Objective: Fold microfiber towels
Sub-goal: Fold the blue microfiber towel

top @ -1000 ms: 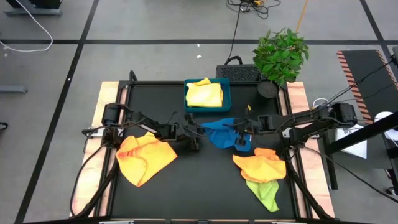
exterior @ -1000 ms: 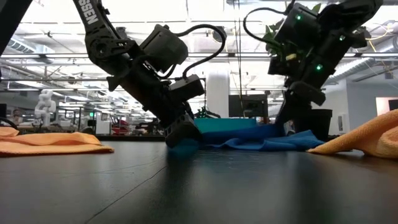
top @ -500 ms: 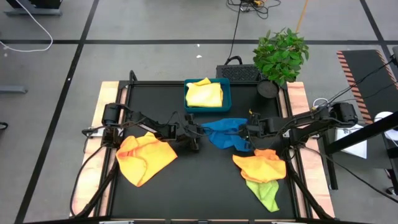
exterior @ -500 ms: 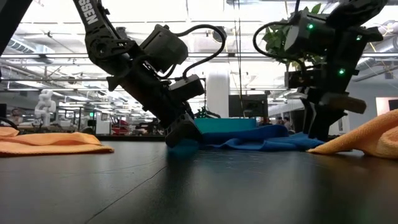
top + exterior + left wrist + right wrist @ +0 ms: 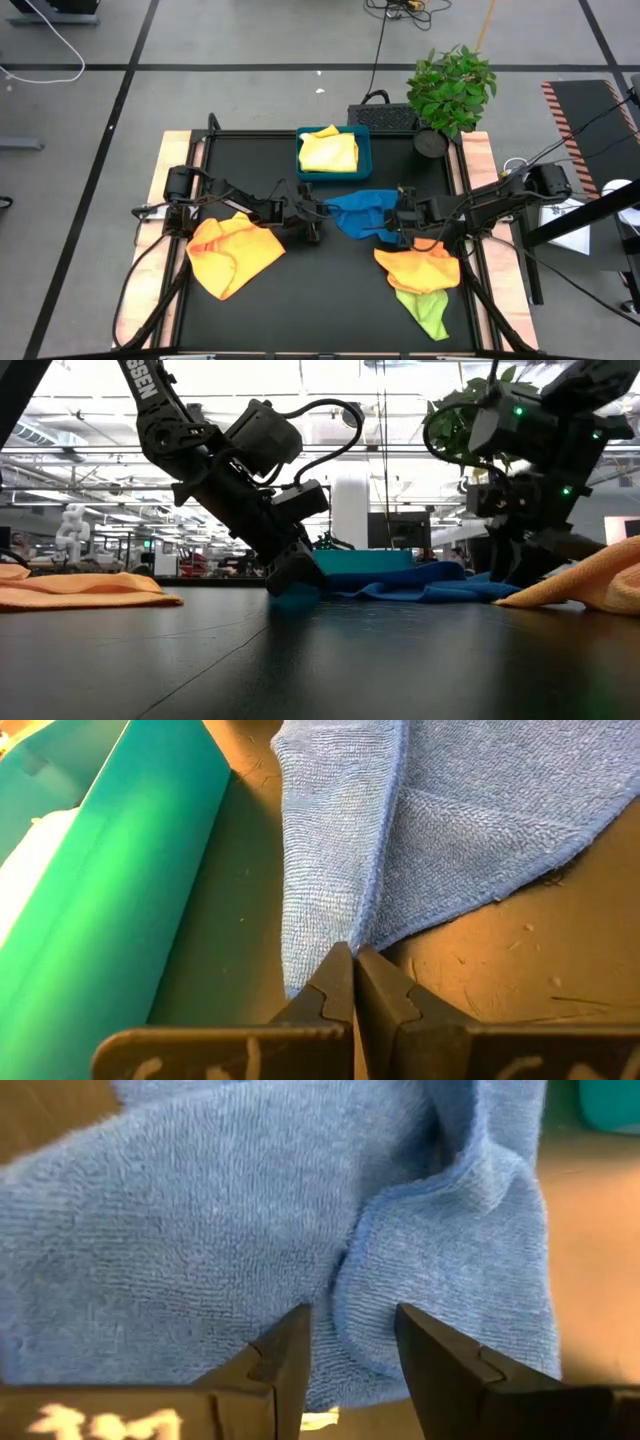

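A blue towel (image 5: pixel 360 212) lies crumpled on the black table in front of the blue tray (image 5: pixel 366 150), which holds a pale yellow towel (image 5: pixel 328 152). My left gripper (image 5: pixel 318 214) is low at the blue towel's left end and shut on it. My right gripper (image 5: pixel 402 224) is open and low over the towel's right end. In the right wrist view its fingers (image 5: pixel 290 1342) stand either side of a rolled hem fold (image 5: pixel 352 1285). My left gripper pinches the blue towel's left corner (image 5: pixel 345 932) between its two fingertips, where a hemmed edge folds over. The fingers slant down from the table's left. The towel lies slack on the table beyond them. My right gripper: I cannot tell whether its open fingers touch the towel.
An orange towel (image 5: pixel 235 252) lies crumpled at the near left. Another orange towel (image 5: pixel 420 266) lies over a lime green one (image 5: pixel 428 310) at the near right, close under my right arm. A potted plant (image 5: pixel 452 88) stands at the far right corner.
My right gripper has gone toward the table's right edge and a little nearer, over the blue towel's right end, and has come lower. The towel's right part now lies flatter and reaches about as far right as before. Its left corner has stayed in place.
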Tool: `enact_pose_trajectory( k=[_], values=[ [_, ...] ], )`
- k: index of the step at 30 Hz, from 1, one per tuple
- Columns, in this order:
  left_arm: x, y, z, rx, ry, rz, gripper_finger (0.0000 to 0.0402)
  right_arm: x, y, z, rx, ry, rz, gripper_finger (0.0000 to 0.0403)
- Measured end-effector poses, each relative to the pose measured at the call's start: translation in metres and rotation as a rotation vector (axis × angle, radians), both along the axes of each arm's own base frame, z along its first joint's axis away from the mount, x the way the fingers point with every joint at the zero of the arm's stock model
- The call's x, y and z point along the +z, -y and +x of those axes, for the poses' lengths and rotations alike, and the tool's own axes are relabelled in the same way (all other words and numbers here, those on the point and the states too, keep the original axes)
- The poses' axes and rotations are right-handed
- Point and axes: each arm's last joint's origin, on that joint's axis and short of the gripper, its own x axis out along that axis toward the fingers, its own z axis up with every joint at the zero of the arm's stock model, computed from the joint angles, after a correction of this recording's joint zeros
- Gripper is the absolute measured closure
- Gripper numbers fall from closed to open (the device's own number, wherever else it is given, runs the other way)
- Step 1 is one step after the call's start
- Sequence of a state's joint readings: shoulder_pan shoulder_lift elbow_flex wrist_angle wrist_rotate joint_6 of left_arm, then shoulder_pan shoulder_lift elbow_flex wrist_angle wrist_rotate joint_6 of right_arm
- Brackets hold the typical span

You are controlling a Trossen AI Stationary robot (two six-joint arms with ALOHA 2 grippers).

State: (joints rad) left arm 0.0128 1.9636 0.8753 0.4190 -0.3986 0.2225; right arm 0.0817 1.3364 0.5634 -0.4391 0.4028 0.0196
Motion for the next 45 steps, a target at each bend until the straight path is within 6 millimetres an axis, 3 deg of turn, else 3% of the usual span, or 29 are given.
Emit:
enact_pose_trajectory(
  k=[11, 22, 30, 37, 45],
  values=[
    [-0.0001, 0.0001, -0.0001, 0.000, 0.000, -0.009, 0.0399, -0.0033, 0.0030, -0.0048, -0.014, -0.020, -0.099, 0.0269],
    [-0.0002, 0.0002, -0.0001, 0.000, 0.001, -0.010, 0.0398, -0.0033, 0.0030, -0.0047, -0.015, -0.019, -0.098, 0.0390],
    [-0.0002, 0.0002, -0.0002, 0.001, 0.001, -0.012, 0.0398, -0.0027, 0.0040, -0.0049, -0.036, -0.010, -0.123, 0.0401],
    [-0.0002, 0.0002, -0.0002, 0.001, 0.001, -0.012, 0.0398, -0.0024, 0.0043, -0.0053, -0.035, -0.015, -0.138, 0.0378],
    [-0.0001, 0.0002, -0.0002, 0.001, 0.001, -0.011, 0.0398, -0.0036, 0.0036, -0.0088, -0.002, -0.066, -0.112, 0.0274]
  ],
)
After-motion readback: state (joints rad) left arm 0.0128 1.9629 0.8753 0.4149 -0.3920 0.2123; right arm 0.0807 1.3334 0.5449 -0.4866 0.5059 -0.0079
